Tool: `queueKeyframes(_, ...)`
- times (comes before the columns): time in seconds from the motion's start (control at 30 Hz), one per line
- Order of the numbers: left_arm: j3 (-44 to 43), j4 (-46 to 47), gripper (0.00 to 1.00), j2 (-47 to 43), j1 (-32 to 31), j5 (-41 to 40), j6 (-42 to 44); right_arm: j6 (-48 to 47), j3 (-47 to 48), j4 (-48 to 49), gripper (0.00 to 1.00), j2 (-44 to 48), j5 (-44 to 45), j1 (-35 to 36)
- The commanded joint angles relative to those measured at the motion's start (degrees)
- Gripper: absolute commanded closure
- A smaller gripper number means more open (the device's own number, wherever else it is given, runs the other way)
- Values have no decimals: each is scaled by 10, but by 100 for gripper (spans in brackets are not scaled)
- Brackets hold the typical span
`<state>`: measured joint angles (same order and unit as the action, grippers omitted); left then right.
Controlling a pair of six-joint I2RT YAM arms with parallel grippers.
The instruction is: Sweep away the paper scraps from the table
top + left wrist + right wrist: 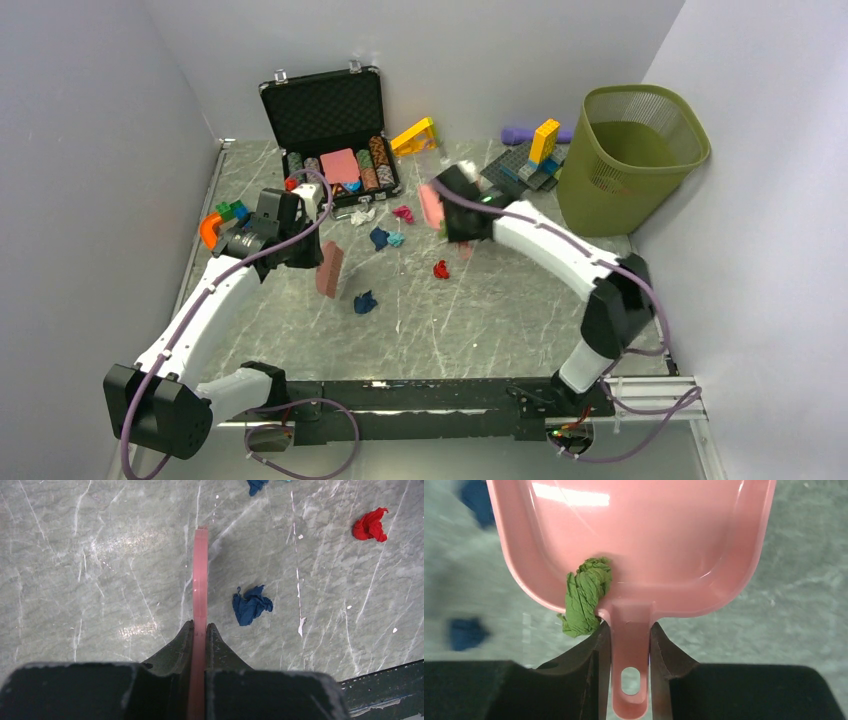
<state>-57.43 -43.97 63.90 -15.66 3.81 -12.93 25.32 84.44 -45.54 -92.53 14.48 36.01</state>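
An orange arch block point(208, 230) and some green blocks point(232, 210) are seen to the left of the open black case point(330, 120), close to the left wall. Just in front of the case's left corner the left pincer point(200, 627) is found clamped tight on a thin pink brush point(200, 575), which is held edge-on above the surface point(480, 320).

The paper scraps point(390, 238) are scattered in front of the case. A white wad point(362, 215) and a magenta wad point(403, 213) lie just before its front edge. A navy wad point(379, 237) is set against a teal wad point(397, 239) a little further out. A second navy wad point(251, 605) lies farthest from the case, just beside the brush but apart from it. A red wad point(370, 525) lies off the case's right front.

To the right of the case the right pincer point(630, 630) is closed on the handle of a pink dustpan point(634, 540). A green wad point(585, 596) is lodged at the pan's rear rim, against one finger.

Further right of the case a yellow block point(415, 137), a grey baseplate point(512, 170) carrying blocks and a purple object point(520, 134) are crowded together. Beyond them, farthest from the case, a green mesh bin point(640, 150) stands against the right wall.
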Motion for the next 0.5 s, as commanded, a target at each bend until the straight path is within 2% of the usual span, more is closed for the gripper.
queueKeyframes(0.0,-3,19,100,-7,2,6,5,4,-1,-38,100,-54,299,103)
queueKeyframes(0.1,-2,19,100,-7,2,3,4,48,34,-107,100,-119,443,150)
queueKeyframes(0.17,-2,20,100,-7,2,2,5,54,47,-119,100,-144,473,163)
queueKeyframes(0.33,0,19,100,-7,2,-2,4,-10,8,-40,100,-135,449,175)
queueKeyframes(0.47,-1,18,100,-4,2,1,5,-26,-18,5,100,-108,395,175)
